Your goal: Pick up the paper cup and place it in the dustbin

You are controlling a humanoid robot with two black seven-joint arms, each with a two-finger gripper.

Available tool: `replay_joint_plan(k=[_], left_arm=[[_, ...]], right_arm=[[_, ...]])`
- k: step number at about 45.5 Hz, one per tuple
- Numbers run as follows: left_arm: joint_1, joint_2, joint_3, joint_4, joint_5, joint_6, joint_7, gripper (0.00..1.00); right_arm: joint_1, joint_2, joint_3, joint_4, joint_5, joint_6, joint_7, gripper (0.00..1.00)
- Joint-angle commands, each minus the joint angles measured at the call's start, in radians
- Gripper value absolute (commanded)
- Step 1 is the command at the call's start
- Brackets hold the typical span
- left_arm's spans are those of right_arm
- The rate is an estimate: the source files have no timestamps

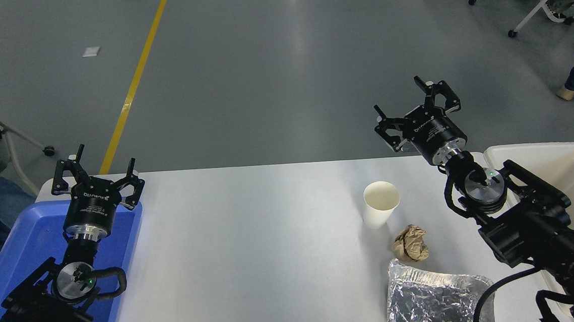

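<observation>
With the left hand (pixel 96 170) parked open over the tray (pixel 16 260), the cup (pixel 381 204) stands upright on the bench (pixel 252 244) below-left of the open, empty right hand (pixel 414 106); likely light and crushable, so grip gently mid-wall; bin (pixel 570 166) lies right.

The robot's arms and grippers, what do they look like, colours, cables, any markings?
Both arms are black. Each ends in a black gripper, the left gripper and the right gripper, with a cylindrical body bearing small white lettering too small to read, above a silver metal ring. Each wrist has a round silver disc with a small green light, and black cables loop alongside.
</observation>
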Motion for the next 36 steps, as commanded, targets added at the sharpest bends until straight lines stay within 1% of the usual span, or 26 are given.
replay_joint_plan(k=[1, 14, 18, 23, 27, 36], left_arm=[[0.000, 0.000, -0.001, -0.001, -0.003, 0.000, 0.004, 1.00], [-0.001, 0.001, 0.003, 0.001, -0.003, 0.000, -0.001, 1.00], [-0.001, 0.001, 0.003, -0.001, -0.003, 0.000, -0.001, 1.00], [-0.001, 0.001, 0.003, 0.001, -0.003, 0.000, -0.001, 1.00], [-0.001, 0.001, 0.003, 0.001, -0.003, 0.000, -0.001, 1.00], [-0.001, 0.001, 0.003, 0.001, -0.003, 0.000, -0.001, 1.00]], right_arm=[[0.001, 0.006, -0.001, 0.000, 0.000, 0.000, 0.000, 1.00], [0.024, 0.010, -0.002, 0.005, -0.016, -0.002, -0.008, 1.00], [0.058, 0.007, -0.045, 0.005, -0.017, -0.003, -0.009, 1.00], [0.133, -0.017, -0.178, 0.005, -0.017, -0.005, -0.009, 1.00], [0.250, -0.069, -0.352, 0.004, -0.035, -0.010, -0.011, 1.00], [0.500, -0.143, -0.773, 0.011, -0.052, -0.007, -0.011, 1.00]])
